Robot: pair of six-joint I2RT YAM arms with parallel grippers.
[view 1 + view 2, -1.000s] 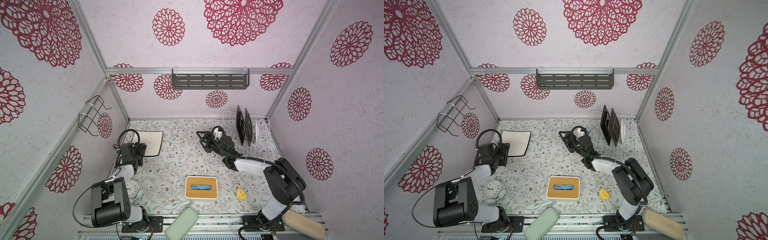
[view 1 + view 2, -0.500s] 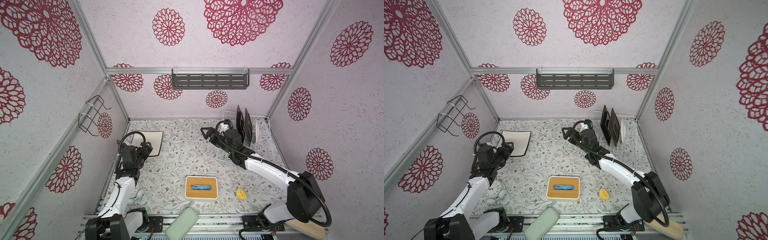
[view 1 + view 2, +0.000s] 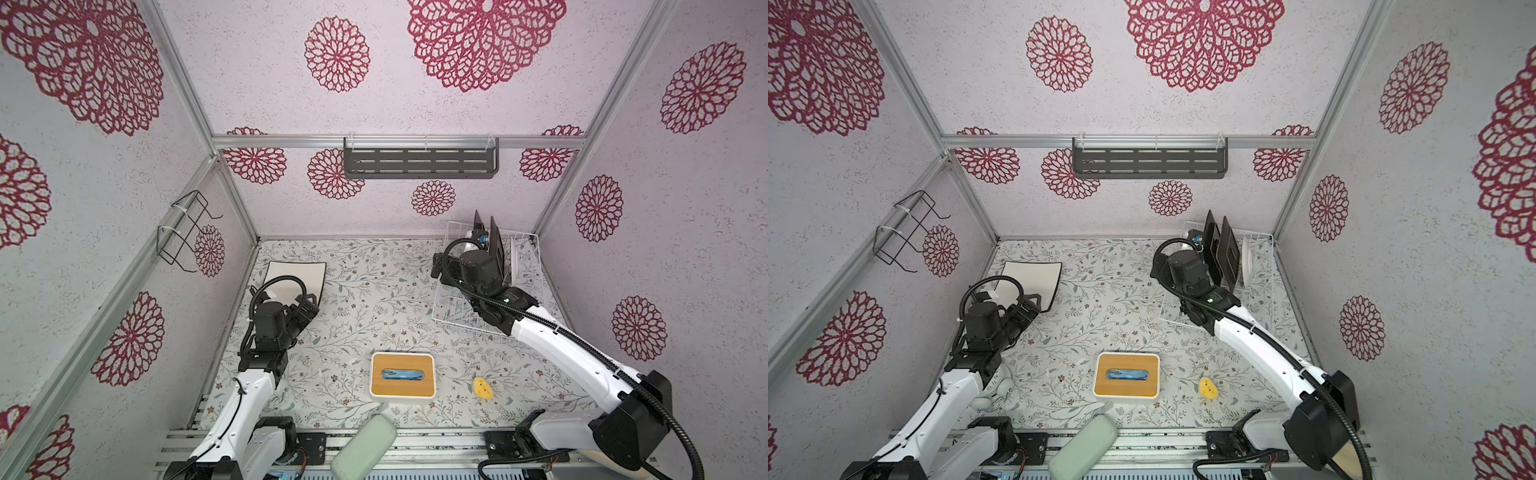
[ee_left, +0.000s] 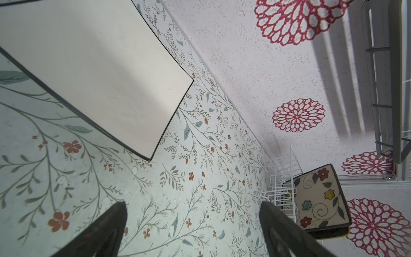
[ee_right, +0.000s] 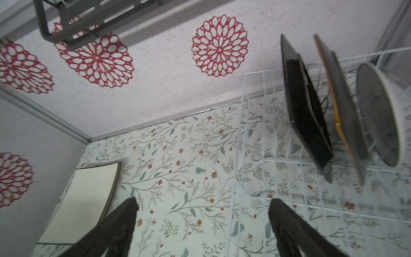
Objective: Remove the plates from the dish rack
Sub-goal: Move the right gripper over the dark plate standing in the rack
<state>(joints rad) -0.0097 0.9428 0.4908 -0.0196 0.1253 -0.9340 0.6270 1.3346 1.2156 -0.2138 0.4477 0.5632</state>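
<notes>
At far left on the floral tabletop (image 3: 374, 291) lies a cream-white square plate (image 3: 296, 276); our left claw (image 4: 192, 207) hovers at its near edge, spread and empty. Our right claw (image 5: 203, 201), spread and empty, is at the left side of the white wire dish rack (image 3: 457, 320), which holds two dark square plates (image 5: 307, 115) and a round white plate (image 5: 378, 115) upright.

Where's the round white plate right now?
In a top view the round white plate stands on edge in the dish rack, back right, just right of the two dark plates.
</notes>
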